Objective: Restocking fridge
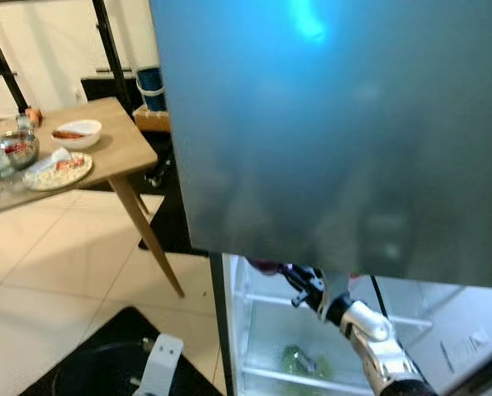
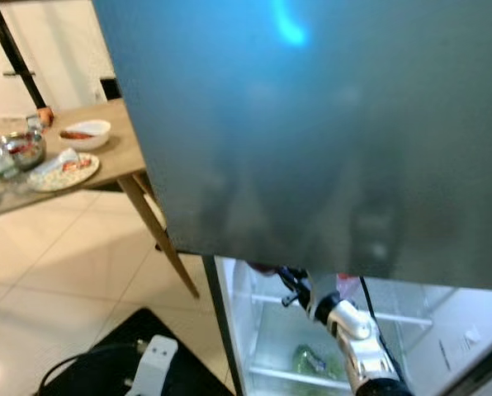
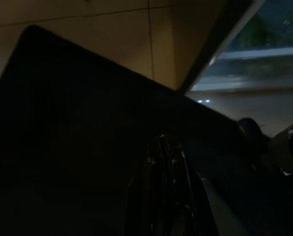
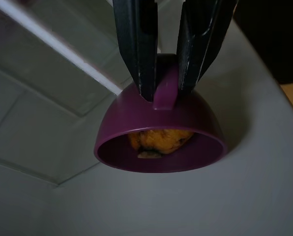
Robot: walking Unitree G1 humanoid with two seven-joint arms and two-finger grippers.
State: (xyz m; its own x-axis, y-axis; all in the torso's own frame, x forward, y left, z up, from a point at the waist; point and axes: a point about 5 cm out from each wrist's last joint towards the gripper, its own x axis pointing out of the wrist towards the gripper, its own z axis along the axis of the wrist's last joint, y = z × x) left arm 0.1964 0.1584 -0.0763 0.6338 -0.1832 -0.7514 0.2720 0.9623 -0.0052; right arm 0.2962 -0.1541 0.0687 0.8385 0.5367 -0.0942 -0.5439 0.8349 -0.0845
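A small purple bowl (image 4: pixel 159 135) with an orange piece of food (image 4: pixel 159 139) inside hangs in my right gripper (image 4: pixel 166 93), which is shut on the tab at the bowl's rim. In the eye views the right gripper (image 1: pixel 286 274) reaches into the open lower fridge compartment (image 1: pixel 254 338), just under the edge of the big grey-blue fridge door (image 1: pixel 337 132); the bowl (image 1: pixel 262 266) peeks out as a dark purple rim there. A green item (image 1: pixel 300 361) lies on a lower shelf inside. My left gripper (image 3: pixel 166 191) hangs idle in the dark, fingers together.
A wooden table (image 1: pixel 122 148) stands at the left with a white bowl (image 1: pixel 77 132), a glass bowl (image 1: pixel 13 150) and a plate of food (image 1: pixel 58 172). A black mat (image 1: pixel 106 363) lies on the tiled floor below my left arm (image 1: pixel 159 359).
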